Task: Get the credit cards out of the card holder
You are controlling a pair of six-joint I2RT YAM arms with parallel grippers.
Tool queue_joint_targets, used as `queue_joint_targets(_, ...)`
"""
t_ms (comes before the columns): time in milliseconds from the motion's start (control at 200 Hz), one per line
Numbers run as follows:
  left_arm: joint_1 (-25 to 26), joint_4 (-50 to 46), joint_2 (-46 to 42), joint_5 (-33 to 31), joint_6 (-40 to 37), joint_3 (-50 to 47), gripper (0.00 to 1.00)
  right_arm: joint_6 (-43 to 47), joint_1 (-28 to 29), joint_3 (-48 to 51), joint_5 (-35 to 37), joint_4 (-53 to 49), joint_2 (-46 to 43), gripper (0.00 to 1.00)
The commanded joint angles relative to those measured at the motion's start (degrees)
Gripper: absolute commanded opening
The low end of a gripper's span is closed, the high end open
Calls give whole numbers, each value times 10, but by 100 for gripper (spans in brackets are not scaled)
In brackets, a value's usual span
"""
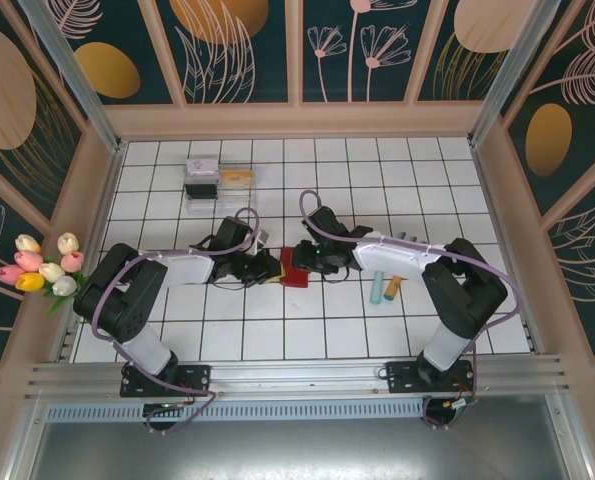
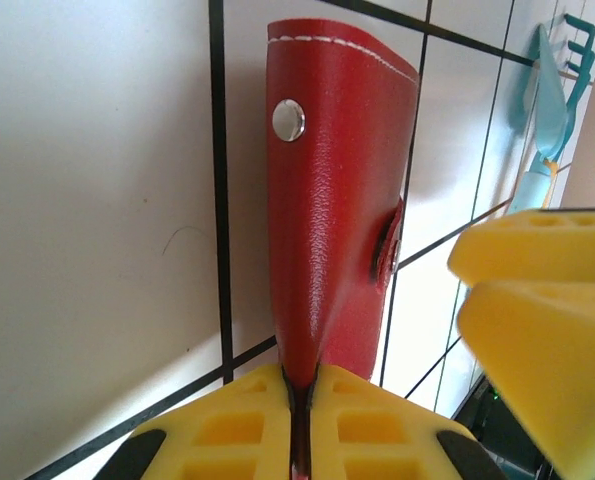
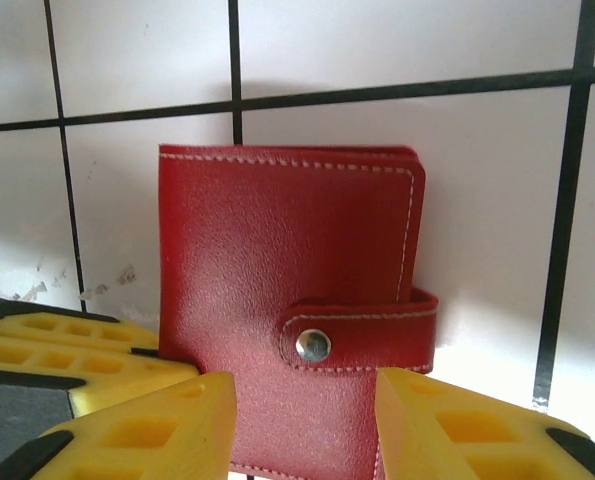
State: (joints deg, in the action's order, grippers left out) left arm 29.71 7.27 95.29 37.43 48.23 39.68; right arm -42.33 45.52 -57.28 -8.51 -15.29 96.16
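Left tool (image 2: 299, 400) pinches an edge of the card holder (image 2: 332, 200), while right tool (image 3: 305, 400) stands open, seemingly over it.

- White-tiled table (image 1: 307, 330), dark grid lines.
- Red card holder (image 1: 293, 266), snapped shut on the tiles.
- Right of card holder: teal tube (image 1: 377, 287), orange piece (image 1: 393, 286), side by side.
- Far-left of card holder: clear plastic box (image 1: 202, 180), tan item (image 1: 238, 178) alongside.

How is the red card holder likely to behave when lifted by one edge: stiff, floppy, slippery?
Probably fairly stiff: the card holder is snapped shut by its strap, so it shouldn't flop open. Its grained cover likely resists slipping in the left gripper, pinched on one edge.
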Motion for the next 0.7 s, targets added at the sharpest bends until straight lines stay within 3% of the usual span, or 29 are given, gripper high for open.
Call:
queue_joint_targets(0,4,4,-17,2,-2,14,9,-8,4,-12,7,-16,10,42)
queue_joint_targets(696,4,22,-26,6,5,3,4,-10,-1,-37,34,-43,59,38)
